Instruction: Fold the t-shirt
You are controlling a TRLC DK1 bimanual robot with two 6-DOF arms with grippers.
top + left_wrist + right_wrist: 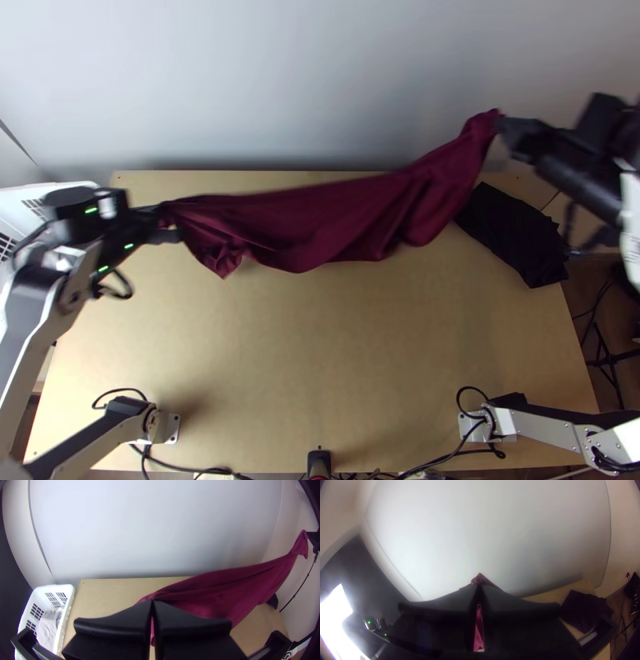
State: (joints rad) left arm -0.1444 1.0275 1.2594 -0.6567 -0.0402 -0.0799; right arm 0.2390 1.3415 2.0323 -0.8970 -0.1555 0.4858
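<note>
Maroon t-shirt [320, 228]: pulled out lengthwise between the 2 tools, hanging in loose folds over the far part of the worktop [320, 336] – whether its lowest edge touches, I cannot tell.
Left tool [164, 224]: beyond the worktop's middle, toward its left side, pinching the cloth's left end; a short, crumpled flap droops just beside it.
Right tool [506, 126]: past the far right part of the worktop, pinching the bunched corner at the cloth's other end, raised higher than the left end.
Finger gap: in the left wrist view the 2 black fingers [116, 623] press nearly together on fabric; the right wrist view shows maroon cloth between the other 2.
Black cloth [512, 236]: lying on the worktop at the far right, partly under the raised right arm.
White basket [68, 613]: just beside the worktop's left edge, grey cloth [48, 626] inside – bunched.
Pale wall [320, 80]: behind the worktop.
</note>
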